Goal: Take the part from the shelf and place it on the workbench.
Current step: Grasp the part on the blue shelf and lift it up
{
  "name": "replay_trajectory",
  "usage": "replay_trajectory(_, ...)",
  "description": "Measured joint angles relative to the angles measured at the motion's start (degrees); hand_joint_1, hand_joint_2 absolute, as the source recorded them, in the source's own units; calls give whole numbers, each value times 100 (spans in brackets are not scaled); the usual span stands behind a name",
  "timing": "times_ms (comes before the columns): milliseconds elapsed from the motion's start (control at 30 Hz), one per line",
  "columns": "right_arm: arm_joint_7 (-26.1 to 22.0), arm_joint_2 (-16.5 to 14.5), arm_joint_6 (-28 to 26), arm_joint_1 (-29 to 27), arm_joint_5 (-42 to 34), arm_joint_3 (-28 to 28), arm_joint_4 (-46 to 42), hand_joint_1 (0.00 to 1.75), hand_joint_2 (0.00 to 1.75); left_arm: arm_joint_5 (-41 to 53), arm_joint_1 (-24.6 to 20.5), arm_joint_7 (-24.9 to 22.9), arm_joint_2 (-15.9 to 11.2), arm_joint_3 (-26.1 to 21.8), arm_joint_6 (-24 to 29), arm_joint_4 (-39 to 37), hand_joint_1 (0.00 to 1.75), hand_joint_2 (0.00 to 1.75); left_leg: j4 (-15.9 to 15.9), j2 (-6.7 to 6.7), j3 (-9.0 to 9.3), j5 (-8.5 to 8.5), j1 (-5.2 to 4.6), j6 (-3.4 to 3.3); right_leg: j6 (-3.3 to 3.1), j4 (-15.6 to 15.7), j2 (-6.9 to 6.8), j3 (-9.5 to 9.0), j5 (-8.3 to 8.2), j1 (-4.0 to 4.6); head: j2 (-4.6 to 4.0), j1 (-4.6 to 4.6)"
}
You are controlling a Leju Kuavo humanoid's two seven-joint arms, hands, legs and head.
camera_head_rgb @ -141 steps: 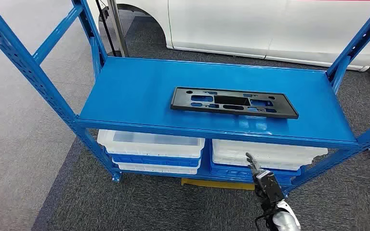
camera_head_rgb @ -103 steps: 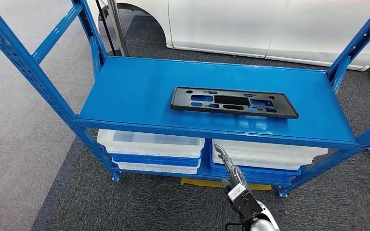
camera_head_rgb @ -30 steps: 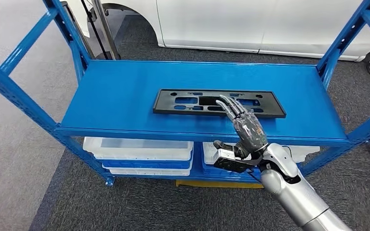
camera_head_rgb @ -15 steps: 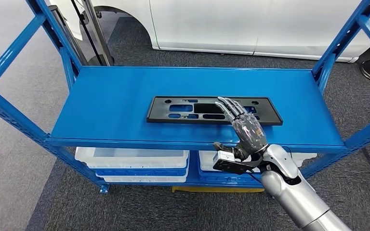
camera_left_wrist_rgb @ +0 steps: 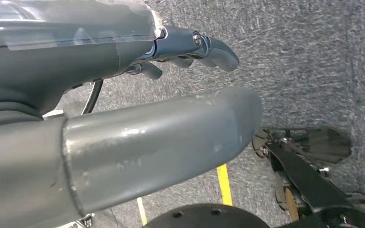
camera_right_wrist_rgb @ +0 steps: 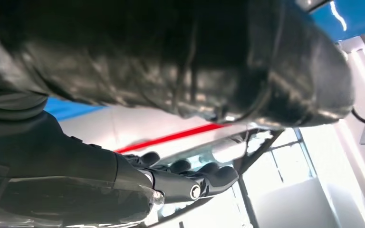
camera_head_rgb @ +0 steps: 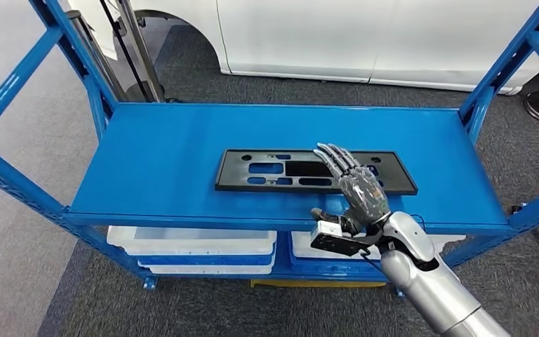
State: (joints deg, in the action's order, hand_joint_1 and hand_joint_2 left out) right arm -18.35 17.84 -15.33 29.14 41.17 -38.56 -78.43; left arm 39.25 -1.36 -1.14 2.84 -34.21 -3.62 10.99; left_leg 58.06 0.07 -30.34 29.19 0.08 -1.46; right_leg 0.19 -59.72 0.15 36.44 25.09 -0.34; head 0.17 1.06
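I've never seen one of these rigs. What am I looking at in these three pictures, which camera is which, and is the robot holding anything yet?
This is a humanoid robot with two silver arms ending in many-fingered hands. The head view looks down from high on its body at a blue metal shelf. A flat black plastic part with cut-outs lies on the shelf, and white bins sit on the level below. The right hand reaches over the part's right half with its fingers stretched out; it grips nothing yet. The other two pictures come from cameras at the wrists and are turned. The left wrist view shows the left hand hanging over grey carpet, holding nothing. The right wrist view shows the right hand's dark fingers close up.
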Motion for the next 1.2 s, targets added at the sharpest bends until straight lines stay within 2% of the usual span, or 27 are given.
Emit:
replay_trajectory(33,9,0,9,-8,5,0,-3,0,0,2,-5,4,1,0,-5,0,0,0,-2,3,6,4,-1,-5,1,4,10,-2,3,-3,0,-3)
replay_trajectory(167,39,0,102,-8,54,0,-3,0,175,31,-17,11,2,0,-28,-2,0,0,-51,5,34,9,5,3,-28,0,20,-6,28,6,0,-1)
replay_trajectory(467,330,-100,352,211,477,-99,201,0,175,64,-19,36,0,-3,-95,-1,0,0,-65,3,33,1,5,49,-41,-17,16,-14,28,5,0,-1)
replay_trajectory(767,456,-344,308,511,822,-383,766,0,175,141,-22,52,0,-39,-148,-1,0,0,-56,0,41,-2,1,52,-36,-15,12,-23,22,-5,0,-1)
replay_trajectory(1000,630,-800,145,938,1328,-710,1549,0,175,263,-53,95,0,-50,-202,-1,0,0,-53,4,41,-1,-3,52,-32,-12,12,-23,21,-8,-1,-1)
replay_trajectory(1200,692,-1223,-95,1274,1470,-829,2371,0,175,293,-55,102,0,-54,-210,-1,0,0,-51,1,41,-1,-3,52,-31,-13,10,-24,20,-8,0,-1)
